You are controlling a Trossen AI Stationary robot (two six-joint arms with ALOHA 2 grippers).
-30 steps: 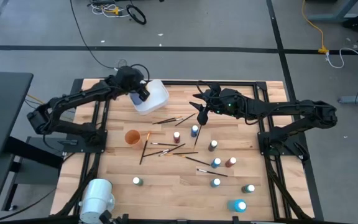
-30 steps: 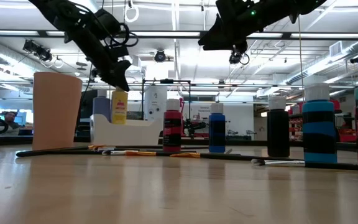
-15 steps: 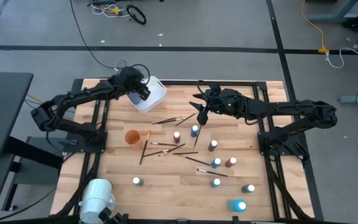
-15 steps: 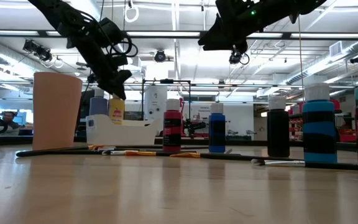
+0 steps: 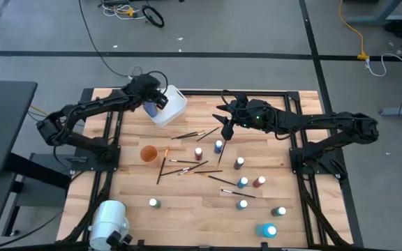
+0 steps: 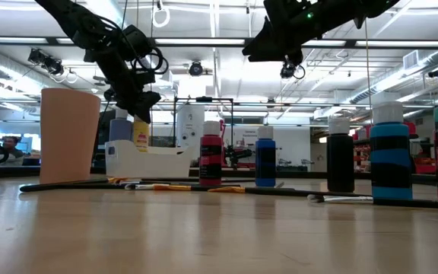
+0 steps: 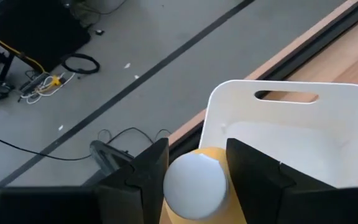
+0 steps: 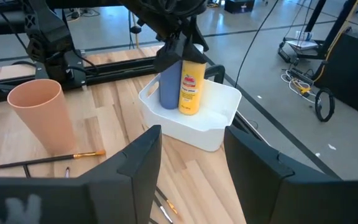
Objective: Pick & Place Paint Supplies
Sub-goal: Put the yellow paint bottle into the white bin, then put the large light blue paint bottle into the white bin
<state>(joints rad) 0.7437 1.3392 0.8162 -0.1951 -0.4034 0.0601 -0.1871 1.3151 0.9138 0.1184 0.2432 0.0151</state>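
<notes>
In the white tub (image 8: 191, 118) at the table's far left corner stands a yellow bottle (image 8: 191, 87) beside a blue bottle (image 8: 169, 86). The left gripper (image 8: 178, 45) sits at its cap, jaws spread. The right gripper (image 5: 226, 129) hovers mid-table, jaws apart, empty.

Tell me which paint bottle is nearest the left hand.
The yellow bottle standing in the white tub, directly under the left hand; a blue one stands beside it.

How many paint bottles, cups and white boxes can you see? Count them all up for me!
Paint bottles: 11 (2 of them in the tub)
Orange cup: 1
White tub: 1
Total: 13
</notes>
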